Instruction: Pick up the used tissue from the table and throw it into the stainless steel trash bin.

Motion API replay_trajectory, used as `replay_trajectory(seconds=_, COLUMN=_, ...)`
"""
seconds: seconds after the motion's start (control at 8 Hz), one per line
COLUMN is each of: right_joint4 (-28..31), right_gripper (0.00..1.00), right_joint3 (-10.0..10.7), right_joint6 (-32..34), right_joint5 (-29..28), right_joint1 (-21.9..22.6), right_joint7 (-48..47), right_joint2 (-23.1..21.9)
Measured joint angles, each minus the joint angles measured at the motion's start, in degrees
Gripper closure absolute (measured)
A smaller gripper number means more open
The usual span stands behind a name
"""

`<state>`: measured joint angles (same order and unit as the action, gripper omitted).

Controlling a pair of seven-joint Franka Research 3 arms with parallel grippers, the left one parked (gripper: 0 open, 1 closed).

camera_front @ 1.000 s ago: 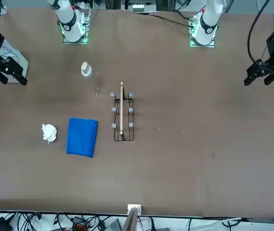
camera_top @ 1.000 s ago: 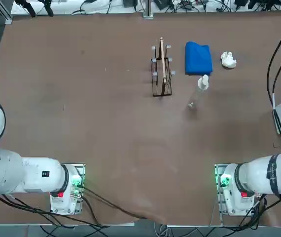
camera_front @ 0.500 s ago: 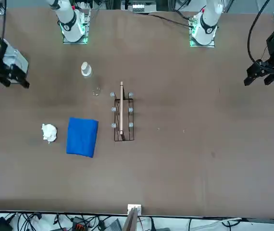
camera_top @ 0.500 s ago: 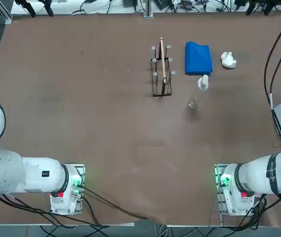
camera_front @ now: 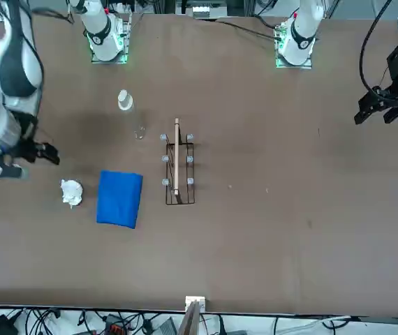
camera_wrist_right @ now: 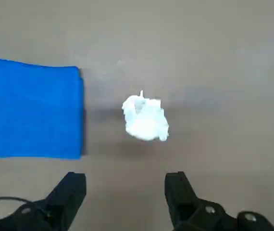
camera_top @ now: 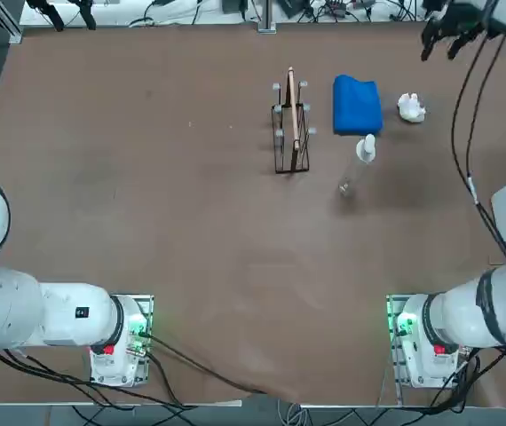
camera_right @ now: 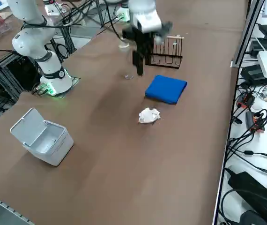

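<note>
Rack: the black wire rack point(camera_top: 290, 124) stands upright mid-table with a thin wooden board slotted in it, left-most of the row in the top view.
Bottle: a small clear bottle point(camera_top: 365, 149) with a white cap sits just below the cloth, near the rack.
Cloth: the blue cloth point(camera_top: 357, 104) lies flat between rack and tissue.
Tissue: the used tissue point(camera_top: 411, 107) rests on the table point(camera_top: 146, 177), a crumpled white wad just beside the cloth, not touching it.
Gripper: the right gripper point(camera_wrist_right: 125, 192) hangs in the air above the tissue, fingers spread wide, nothing between them, tissue untouched.
Bin: the stainless steel trash bin point(camera_right: 42, 137) sits at the table's right edge, lid up, well apart from the tissue.
</note>
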<state>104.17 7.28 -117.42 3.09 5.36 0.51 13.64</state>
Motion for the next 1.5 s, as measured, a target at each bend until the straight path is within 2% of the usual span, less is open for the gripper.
replay_trajectory(seconds=0.38, right_joint4=1.18, right_gripper=0.0, right_joint3=0.03, right_joint6=-11.86, right_joint5=0.78, right_joint1=-0.7, right_joint7=4.97, right_joint2=11.7)
replay_trajectory(seconds=0.62, right_joint4=0.98, right_gripper=0.0, right_joint3=0.12, right_joint6=-15.03, right_joint5=4.98, right_joint1=-0.95, right_joint7=5.09, right_joint2=17.15)
replay_trajectory(seconds=1.25, right_joint4=0.83, right_gripper=0.04, right_joint3=0.11, right_joint6=-17.15, right_joint5=6.36, right_joint1=-2.22, right_joint7=5.24, right_joint2=21.29)
replay_trajectory(seconds=1.38, right_joint4=0.83, right_gripper=0.12, right_joint3=-0.07, right_joint6=-17.31, right_joint5=6.36, right_joint1=-2.18, right_joint7=5.23, right_joint2=21.58)
replay_trajectory(seconds=1.5, right_joint4=0.81, right_gripper=0.33, right_joint3=-0.18, right_joint6=-17.31, right_joint5=6.36, right_joint1=-2.15, right_joint7=5.23, right_joint2=21.6)
